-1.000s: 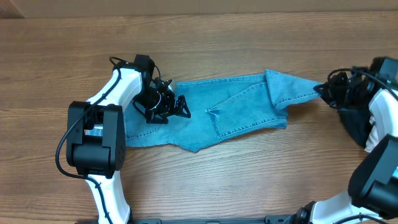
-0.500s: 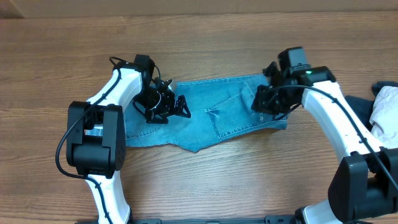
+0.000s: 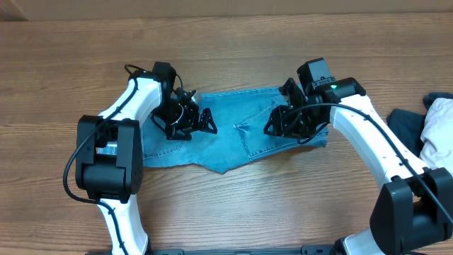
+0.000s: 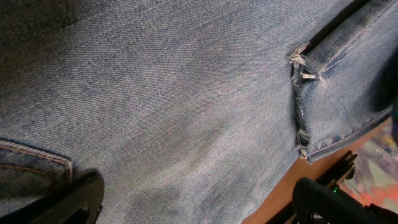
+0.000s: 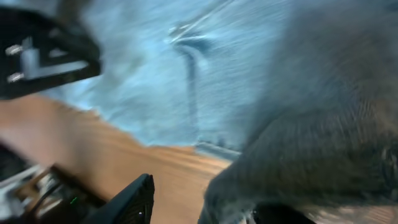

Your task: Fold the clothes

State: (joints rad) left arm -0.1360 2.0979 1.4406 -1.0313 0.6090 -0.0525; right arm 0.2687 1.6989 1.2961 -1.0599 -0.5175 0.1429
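Note:
The light blue denim jeans (image 3: 237, 117) lie flat across the middle of the wooden table. My left gripper (image 3: 202, 122) is open and rests on their left part. In the left wrist view its fingers (image 4: 199, 202) are spread wide over the denim (image 4: 186, 93), with a frayed hem (image 4: 300, 99) at the right. My right gripper (image 3: 279, 124) is over the right half of the jeans, opening to release a leg end folded back over them. The right wrist view is blurred. In it, denim (image 5: 298, 93) drapes over one finger of that gripper (image 5: 205, 202).
A dark garment (image 3: 403, 126) and a white cloth (image 3: 439, 127) lie at the table's right edge. Bare wooden table (image 3: 233, 205) runs in front of and behind the jeans. The right arm (image 3: 375, 142) arches over the table's right side.
My right gripper has carried the jeans' leg end from the far right leftward over the jeans, folding the leg back. The left gripper has not moved.

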